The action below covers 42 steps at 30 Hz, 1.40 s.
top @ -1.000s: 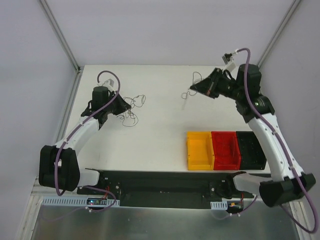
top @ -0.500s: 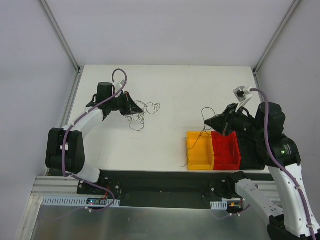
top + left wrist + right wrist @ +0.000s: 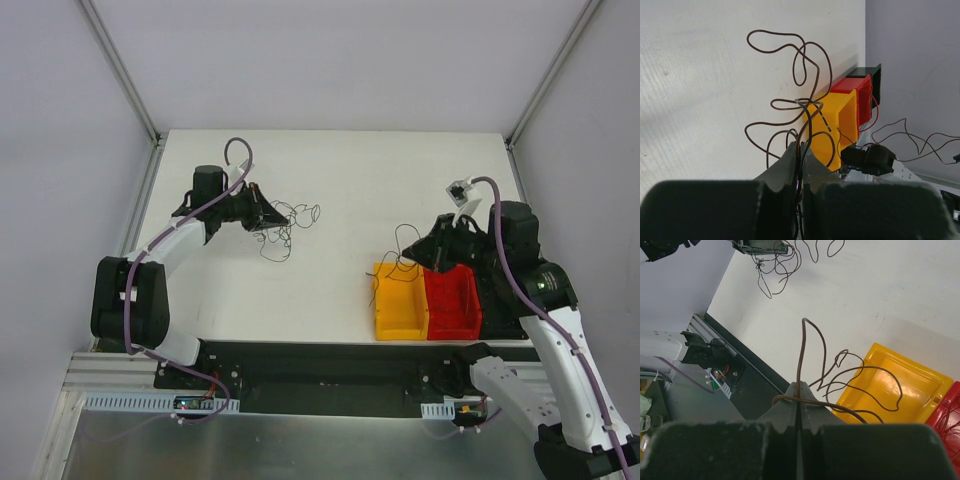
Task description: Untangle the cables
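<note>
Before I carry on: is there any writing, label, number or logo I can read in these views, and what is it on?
No text can be read in any view.
The yellow bin, red bin and black bin: plain faces, no label showing.
The small circuit boards: any marking is too small to read.
The cables: no tags showing.

cable tangle (image 3: pixel 280 222) on table (image 3: pixel 340 180) left, at left tool (image 3: pixel 262 215), single cable (image 3: pixel 800 355) at right tool (image 3: pixel 418 252), over bins (image 3: pixel 400 330)
</note>
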### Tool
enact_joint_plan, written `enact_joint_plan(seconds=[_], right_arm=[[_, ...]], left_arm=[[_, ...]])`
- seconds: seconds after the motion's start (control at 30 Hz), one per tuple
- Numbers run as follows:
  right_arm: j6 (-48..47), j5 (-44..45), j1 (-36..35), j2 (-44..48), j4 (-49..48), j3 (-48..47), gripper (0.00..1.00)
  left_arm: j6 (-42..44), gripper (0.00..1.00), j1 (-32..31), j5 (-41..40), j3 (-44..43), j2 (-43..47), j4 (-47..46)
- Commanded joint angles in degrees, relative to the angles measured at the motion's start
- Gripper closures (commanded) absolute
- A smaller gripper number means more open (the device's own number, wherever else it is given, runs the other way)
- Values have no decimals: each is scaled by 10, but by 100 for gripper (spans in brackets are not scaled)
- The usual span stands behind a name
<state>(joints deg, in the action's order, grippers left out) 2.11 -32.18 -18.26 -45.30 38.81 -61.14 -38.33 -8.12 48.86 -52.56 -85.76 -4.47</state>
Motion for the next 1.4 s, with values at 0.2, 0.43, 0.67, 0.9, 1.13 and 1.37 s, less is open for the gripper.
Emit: enact_joint_plan(seconds=[0.2, 0.43, 0.67, 0.9, 1.13, 1.37], right_arm=[[-34, -36, -1, 54, -33, -27, 100], [-37, -27, -1, 79, -9, -14, 100], [34, -40, -1, 76, -100, 123, 100], [37, 13, -1, 54, -132, 201, 100], [41, 67, -2, -23, -75, 225, 100], [84, 64, -8, -120, -79, 234, 100]], left_arm=[[-3, 100, 13, 10, 6, 39, -32], [-14, 100, 14, 12, 15, 44, -37], [-13, 100, 15, 15, 14, 49, -37], [-11, 100, 15, 12, 14, 52, -38], [-14, 100, 15, 12, 18, 51, -38], [-19, 100, 15, 14, 14, 49, -40]])
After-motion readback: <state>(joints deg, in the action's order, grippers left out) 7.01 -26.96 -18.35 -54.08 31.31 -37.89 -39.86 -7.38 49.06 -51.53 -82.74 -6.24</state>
